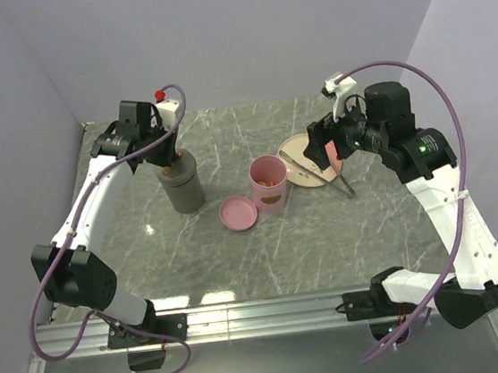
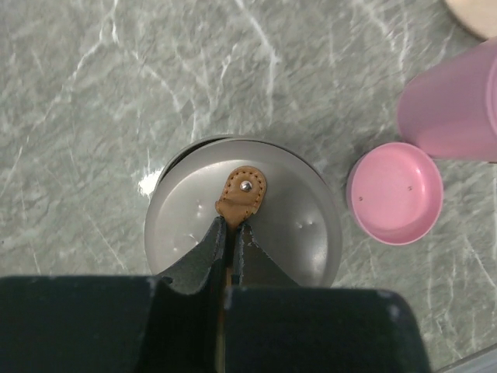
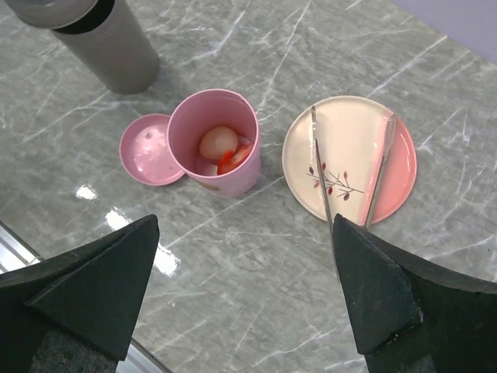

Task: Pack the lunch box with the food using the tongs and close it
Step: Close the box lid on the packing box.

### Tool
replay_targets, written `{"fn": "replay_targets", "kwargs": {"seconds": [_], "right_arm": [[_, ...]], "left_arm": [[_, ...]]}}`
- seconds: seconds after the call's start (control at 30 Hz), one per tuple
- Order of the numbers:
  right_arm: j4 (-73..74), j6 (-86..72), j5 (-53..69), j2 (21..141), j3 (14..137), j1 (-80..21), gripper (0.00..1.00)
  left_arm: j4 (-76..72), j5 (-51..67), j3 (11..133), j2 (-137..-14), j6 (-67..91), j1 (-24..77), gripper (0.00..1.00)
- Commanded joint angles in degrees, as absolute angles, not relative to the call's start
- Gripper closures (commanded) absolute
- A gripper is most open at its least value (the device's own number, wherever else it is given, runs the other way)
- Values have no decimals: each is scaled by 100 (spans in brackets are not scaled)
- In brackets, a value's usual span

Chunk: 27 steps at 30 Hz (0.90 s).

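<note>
The pink lunch box (image 1: 269, 184) stands open mid-table, with food (image 3: 227, 151) inside: a pale round piece and red pieces. Its round pink lid (image 1: 237, 213) lies beside it on the left, hollow side up (image 3: 149, 149). The tongs (image 3: 320, 175) lie across a cream and pink plate (image 3: 349, 140), their joined end behind my right finger. My right gripper (image 3: 245, 225) hangs open above the table in front of the plate, holding nothing (image 1: 326, 151). My left gripper (image 2: 231, 225) is shut on the brown strap (image 2: 241, 196) of a grey lid (image 2: 303, 233) on a grey canister (image 1: 183, 192).
The grey canister stands left of the lunch box, under my left gripper (image 1: 171, 164). The plate (image 1: 297, 149) sits right of the lunch box, below my right wrist. Walls close in the table at the back and on both sides. A metal rail runs along the near edge.
</note>
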<state>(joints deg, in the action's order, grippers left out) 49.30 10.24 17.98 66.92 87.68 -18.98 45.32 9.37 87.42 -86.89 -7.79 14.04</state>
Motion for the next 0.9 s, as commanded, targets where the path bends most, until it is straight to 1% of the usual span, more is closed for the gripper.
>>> {"fn": "replay_targets", "kwargs": {"seconds": [0.0, 0.37, 0.7, 0.87], "right_arm": [[5019, 1143, 2013, 6680, 9035, -1846, 0], [4913, 1072, 2442, 6697, 8869, -1793, 0], [4896, 1020, 2619, 6697, 8771, -1723, 0], [4913, 1011, 2663, 6741, 8771, -1731, 0]], "left_arm": [[4475, 659, 8790, -8640, -712, 1397, 100], [3798, 554, 8130, -8472, -624, 1397, 100], [3954, 615, 8507, -8824, -650, 1397, 100], [3938, 571, 8455, -8895, -685, 1406, 100]]}}
